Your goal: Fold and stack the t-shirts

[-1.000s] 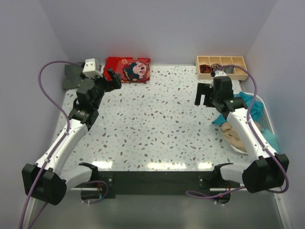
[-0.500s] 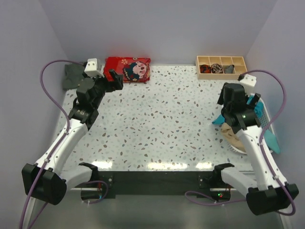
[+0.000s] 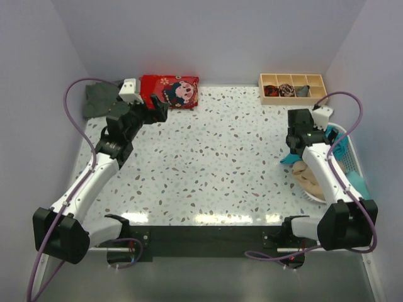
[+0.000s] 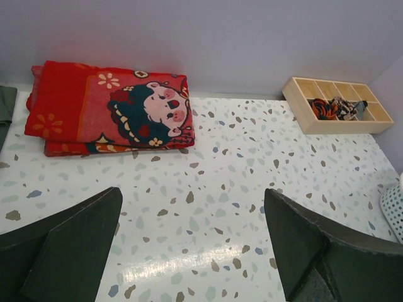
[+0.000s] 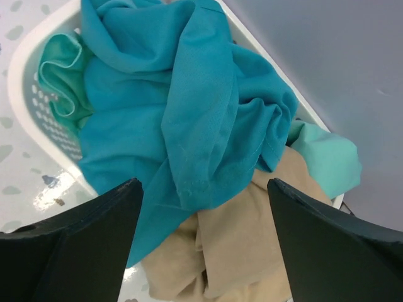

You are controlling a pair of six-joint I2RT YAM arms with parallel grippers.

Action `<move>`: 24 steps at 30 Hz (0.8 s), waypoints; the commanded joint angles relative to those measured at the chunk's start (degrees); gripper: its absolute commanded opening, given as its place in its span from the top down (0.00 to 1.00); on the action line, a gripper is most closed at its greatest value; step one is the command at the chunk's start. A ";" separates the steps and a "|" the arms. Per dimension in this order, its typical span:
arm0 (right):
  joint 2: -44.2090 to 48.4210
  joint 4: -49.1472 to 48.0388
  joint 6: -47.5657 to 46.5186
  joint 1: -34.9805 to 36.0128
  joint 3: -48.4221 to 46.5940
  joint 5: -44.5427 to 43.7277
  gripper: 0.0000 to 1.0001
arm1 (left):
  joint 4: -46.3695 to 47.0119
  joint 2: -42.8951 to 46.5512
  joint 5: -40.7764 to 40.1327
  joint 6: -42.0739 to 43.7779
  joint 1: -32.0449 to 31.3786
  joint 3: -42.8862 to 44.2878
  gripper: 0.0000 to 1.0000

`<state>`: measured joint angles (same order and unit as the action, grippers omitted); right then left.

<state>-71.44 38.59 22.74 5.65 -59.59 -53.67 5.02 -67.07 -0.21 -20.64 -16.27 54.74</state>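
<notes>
though begun, leaves most folding ahead: teal shirt (image 5: pixel 189 113) and beige shirt (image 5: pixel 239 245) heaped in basket (image 5: pixel 25 69) by right gripper (image 5: pixel 203 184), fingers (image 5: pixel 75 239) spread; left gripper (image 4: pixel 192 192) likewise spread, empty.

My right gripper (image 5: pixel 203 189), fingers spread wide, above white basket (image 5: pixel 19 75). Teal t-shirt (image 5: pixel 189 113) crumpled inside basket, covering part of rim. Beige t-shirt (image 5: pixel 245 239) beneath teal, inside basket.

A: Far edge of the worktop (image 3: pixel 208 163)?
B: Folded blanket (image 3: pixel 169 91) at far left, lone t-shirt (image 3: pixel 94 104) just left of it. Divided box (image 3: pixel 293 88) at far right.
A: Right edge?
B: Basket (image 5: pixel 16 75). Inside, upper t-shirt (image 5: pixel 189 113) lies over lower t-shirt (image 5: pixel 245 245) and drapes over the rim.
</notes>
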 commanded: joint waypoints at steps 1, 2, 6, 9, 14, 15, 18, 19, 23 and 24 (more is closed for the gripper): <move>-1.24 -2.29 3.54 -3.18 -3.69 -3.20 0.23 | 0.96 -0.08 1.00 -0.89 -0.34 0.02 0.00; -1.77 -2.46 3.62 -4.58 -3.43 -2.76 0.25 | 0.96 -0.08 0.82 -0.72 -0.34 -0.16 0.00; -1.86 -5.27 1.79 -7.75 -1.50 0.92 0.84 | 0.69 -0.78 0.56 -0.63 -0.34 0.19 0.00; -2.47 -5.72 1.08 -8.90 -1.14 1.81 1.00 | 0.35 -1.83 0.82 -0.63 -0.34 0.45 0.00; 6.02 -12.38 -2.94 -8.99 3.23 11.45 1.00 | -0.01 -2.98 1.35 -0.71 -0.34 1.07 0.00; 8.48 -14.75 -4.36 -8.99 4.30 15.05 1.00 | 0.34 -3.15 1.52 -0.80 -0.34 1.07 0.00; 17.11 -20.48 -9.02 -8.99 4.49 36.99 1.00 | 0.35 -3.59 2.14 -0.80 -0.34 1.51 0.00; 18.34 -19.44 -9.73 -8.99 3.09 42.28 1.00 | 0.35 -3.68 2.40 -0.80 -0.34 1.77 0.00; 17.91 -13.99 -9.39 -8.81 -9.29 68.09 1.00 | 0.96 -4.47 3.81 -1.68 -0.34 1.69 0.00; 17.65 -14.07 -9.03 -8.90 -10.79 72.26 1.00 | 1.05 -4.56 3.99 -1.85 -0.34 1.77 0.00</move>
<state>-53.17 26.44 15.33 -3.42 -60.97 -11.03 4.56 -70.87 1.54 -20.93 -16.27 54.76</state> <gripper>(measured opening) 0.015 0.999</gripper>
